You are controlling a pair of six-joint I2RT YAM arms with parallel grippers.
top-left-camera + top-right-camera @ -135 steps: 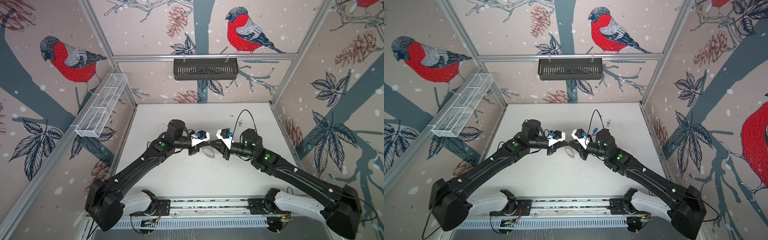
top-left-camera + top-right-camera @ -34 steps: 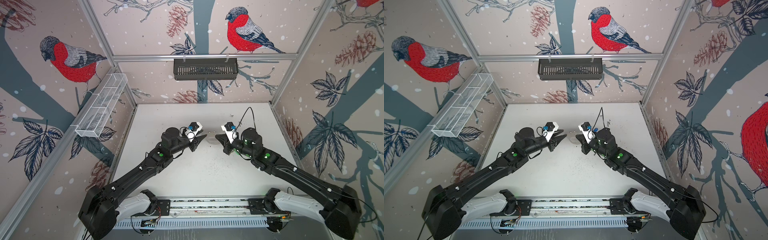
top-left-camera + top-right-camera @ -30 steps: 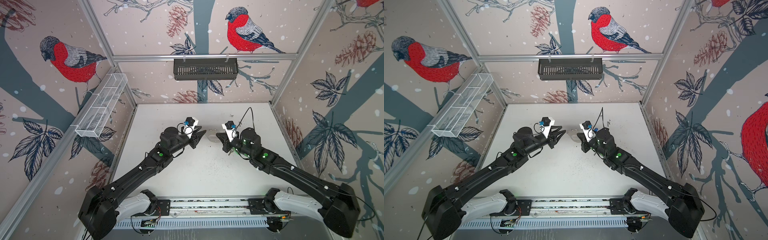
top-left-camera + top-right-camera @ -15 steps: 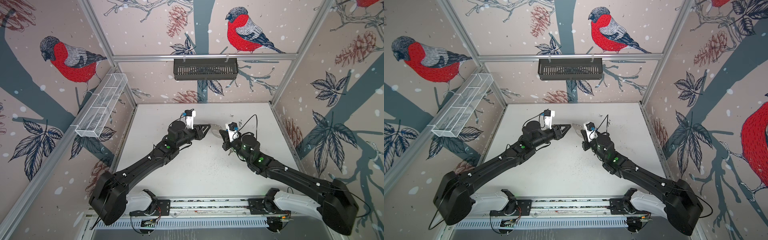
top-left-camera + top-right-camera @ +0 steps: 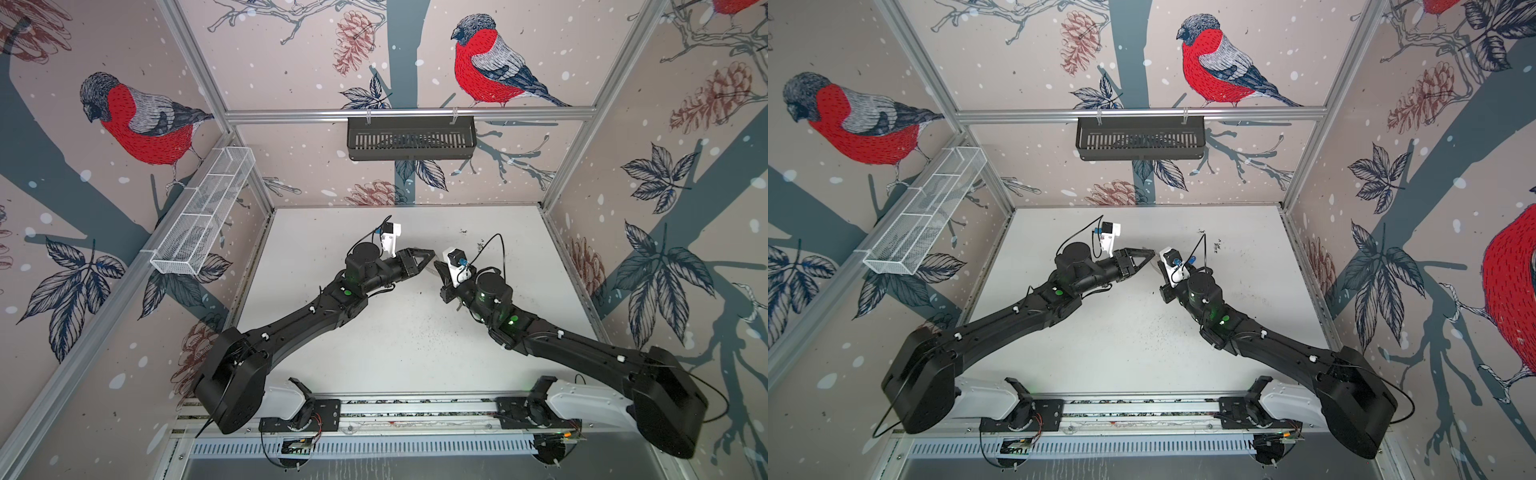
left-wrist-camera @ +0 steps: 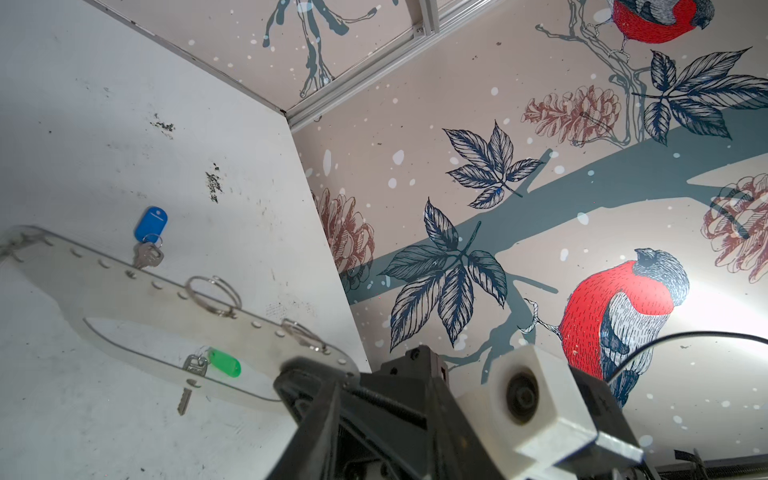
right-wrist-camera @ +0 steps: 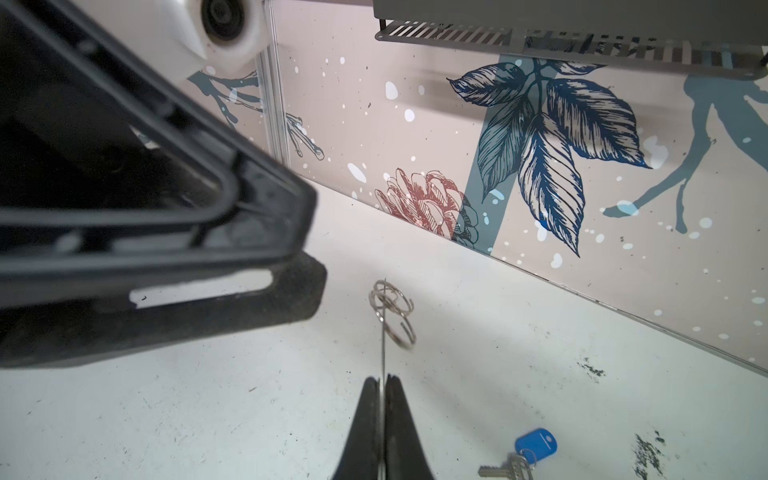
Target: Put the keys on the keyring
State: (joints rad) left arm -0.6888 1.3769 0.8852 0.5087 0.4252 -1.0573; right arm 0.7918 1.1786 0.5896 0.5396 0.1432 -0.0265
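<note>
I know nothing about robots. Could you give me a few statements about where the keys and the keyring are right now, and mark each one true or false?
1. The right gripper is shut on one end of the keyring. True.
2. The blue-tagged key already hangs on the keyring. False: it lies on the table, unattached.
3. The green-tagged key lies on the table and shows through the keyring's big opening in the left wrist view. True.
4. The keyring's holed edge carries no metal rings. False: at least two metal rings sit along it.
</note>
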